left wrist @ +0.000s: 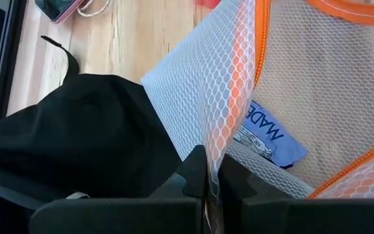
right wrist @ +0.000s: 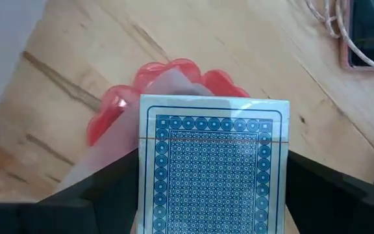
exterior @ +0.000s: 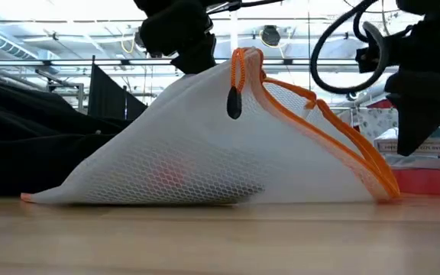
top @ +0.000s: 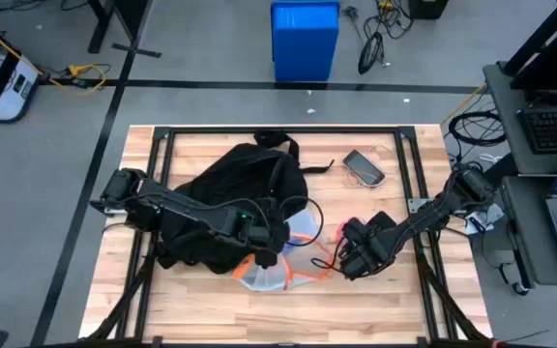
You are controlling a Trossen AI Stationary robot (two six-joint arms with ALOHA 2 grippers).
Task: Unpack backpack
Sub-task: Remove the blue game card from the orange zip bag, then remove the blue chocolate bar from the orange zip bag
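The black backpack [top: 235, 188] lies on the table's left half. Right of it, a white mesh pouch with orange trim [exterior: 228, 145] stands pulled up like a tent, its lower edge on the wood. My left gripper [left wrist: 211, 162] is shut on the pouch near its raised top. My right gripper [top: 354, 256] is low over the table right of the pouch, shut on a blue-patterned card box [right wrist: 213, 169]. A red, lobed object [right wrist: 167, 81] lies on the wood just beyond that box. My left gripper pinches the pouch's white mesh wall [left wrist: 216, 140] between its two fingers, close to the orange zip edge. It comes from above. The pouch's top is lifted and the mesh is drawn taut, while its bottom edge [exterior: 205, 200] stays on the table. My right gripper has the card box between its two fingers [right wrist: 112, 185], one on each long side edge [right wrist: 143, 162]. The patterned face is toward the wrist camera. Whether the box rests on the table I cannot tell.
A phone [top: 364, 167] with a white cable lies on the table's far right part. A black metal frame [top: 278, 132] runs around the table top. A blue bin [top: 305, 39] stands on the floor beyond the far edge.
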